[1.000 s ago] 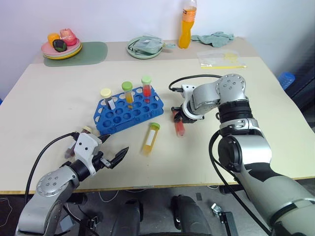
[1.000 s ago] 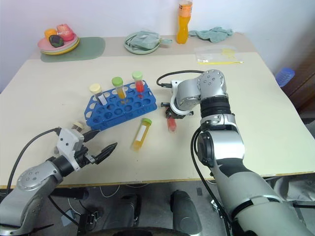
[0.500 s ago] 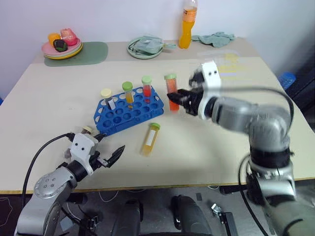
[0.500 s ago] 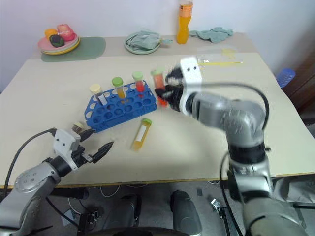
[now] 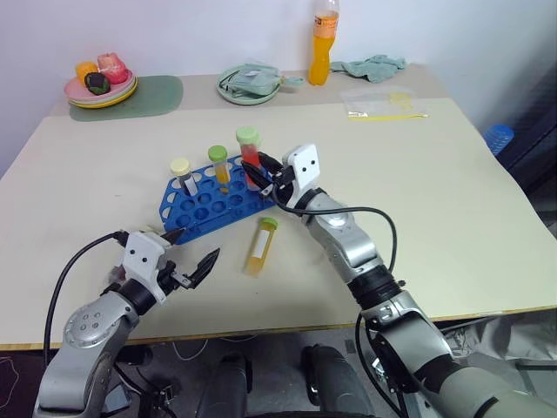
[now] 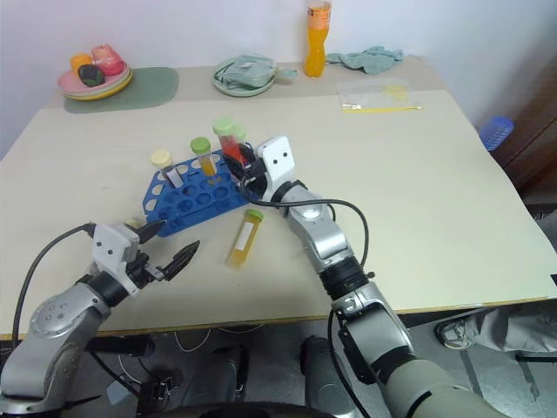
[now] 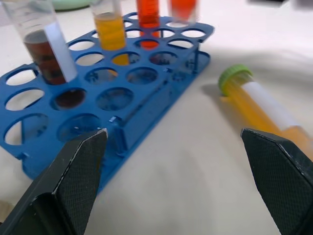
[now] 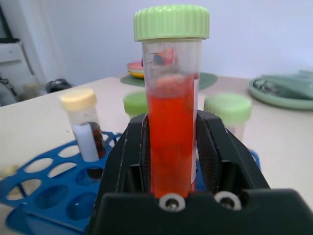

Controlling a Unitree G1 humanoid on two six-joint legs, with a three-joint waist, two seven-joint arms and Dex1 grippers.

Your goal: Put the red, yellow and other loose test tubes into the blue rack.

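**A:** Right gripper point(image 8: 171, 147): I see the fingers clamped on the red tube point(image 8: 171, 122), green cap up, roughly upright. In the head view it sits over the far right end of the blue rack point(image 5: 213, 202). I can't tell whether the tube's bottom is in a hole or above one; the fingers cover its lower part.

**B:** Left side?

**A:** Left gripper point(image 5: 187, 252) has its fingers spread wide, holding nothing, low over the surface point(image 5: 452, 218) just in front of the rack's near left corner. Both fingers point(image 7: 73, 171) are cut off at the bottom edge of the wrist view.

**B:** Rack contents?

**A:** Cream-capped tube point(image 5: 181, 171) with dark liquid, and a green-capped yellow tube point(image 5: 218, 163) standing in the rack. Wrist view shows another red-filled tube point(image 7: 147, 19) standing in the back row, cap cut off at the frame edge; in the head view I can't separate it from the held one.

**B:** Loose ones?

**A:** One yellow tube with a green cap point(image 5: 259, 245) lying on the surface just right of the rack's near edge. Something small and pale point(image 5: 148, 230) next to the left wrist, mostly hidden; can't make it out.
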